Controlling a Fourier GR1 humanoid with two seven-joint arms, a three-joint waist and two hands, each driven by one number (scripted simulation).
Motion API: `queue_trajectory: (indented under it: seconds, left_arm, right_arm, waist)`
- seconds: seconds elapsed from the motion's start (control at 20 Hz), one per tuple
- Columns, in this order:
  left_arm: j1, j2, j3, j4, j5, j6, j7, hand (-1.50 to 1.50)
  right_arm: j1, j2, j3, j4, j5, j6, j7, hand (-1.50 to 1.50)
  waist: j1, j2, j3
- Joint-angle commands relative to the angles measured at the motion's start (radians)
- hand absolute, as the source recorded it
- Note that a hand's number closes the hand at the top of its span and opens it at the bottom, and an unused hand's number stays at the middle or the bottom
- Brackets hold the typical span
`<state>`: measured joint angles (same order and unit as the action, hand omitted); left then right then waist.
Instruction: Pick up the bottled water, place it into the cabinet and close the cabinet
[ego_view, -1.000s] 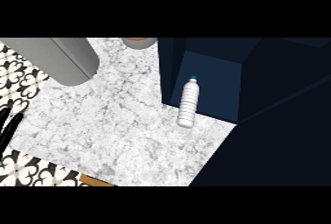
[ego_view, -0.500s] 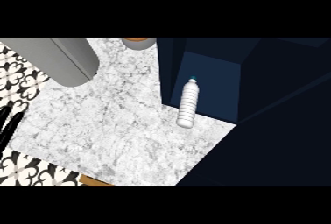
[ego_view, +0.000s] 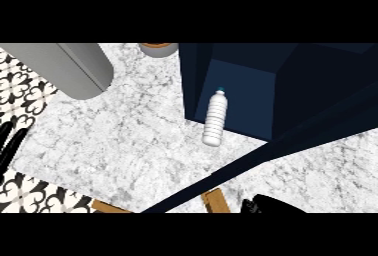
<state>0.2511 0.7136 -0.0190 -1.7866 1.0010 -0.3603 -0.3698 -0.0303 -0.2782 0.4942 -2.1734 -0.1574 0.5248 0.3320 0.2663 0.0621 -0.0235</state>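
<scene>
While the right hand (ego_view: 272, 205) barely shows, open or closed unclear, I'd swing the door shut, the bottle (ego_view: 214, 119) already set in the cabinet's opening.

The white marble counter (ego_view: 125, 145) carries a water bottle (ego_view: 215, 120) near its middle, in the open front of the dark blue cabinet (ego_view: 244, 75); at the far edge sits what may be a brown-rimmed pot (ego_view: 157, 49).
</scene>
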Motion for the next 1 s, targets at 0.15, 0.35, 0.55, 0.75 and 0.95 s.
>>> queue_trajectory:
  seconds: [0.15, 0.35, 0.55, 0.75, 0.95]
  left_arm:
    - [0.000, 0.008, 0.018, 0.025, 0.010, -0.007, 0.002, -1.50]
    - [0.006, 0.006, 0.023, 0.027, 0.025, -0.007, 0.007, -1.50]
    - [0.004, -0.014, 0.002, 0.046, 0.013, -0.013, 0.003, -1.50]
    - [0.010, -0.010, 0.017, 0.045, 0.027, -0.022, 0.002, -1.50]
    - [0.009, -0.012, 0.025, 0.048, 0.018, -0.024, -0.007, -1.50]
  right_arm:
    - [-0.226, 0.164, -0.099, 0.213, 0.052, -0.159, 0.113, 1.50]
    - [-0.356, 0.264, -0.173, 0.365, 0.113, -0.289, 0.157, 1.50]
    - [-0.538, 0.276, -0.238, 0.513, 0.120, -0.413, 0.162, 1.50]
    - [-0.704, 0.277, -0.305, 0.677, 0.101, -0.543, 0.165, 1.50]
    - [-0.801, 0.278, -0.354, 0.800, 0.042, -0.655, 0.157, -1.50]
  waist:
    - [-0.023, -0.012, 0.010]
    - [-0.034, -0.017, 0.014]
    - [-0.050, -0.013, 0.016]
    - [-0.053, -0.019, 0.019]
    - [-0.050, -0.018, 0.021]
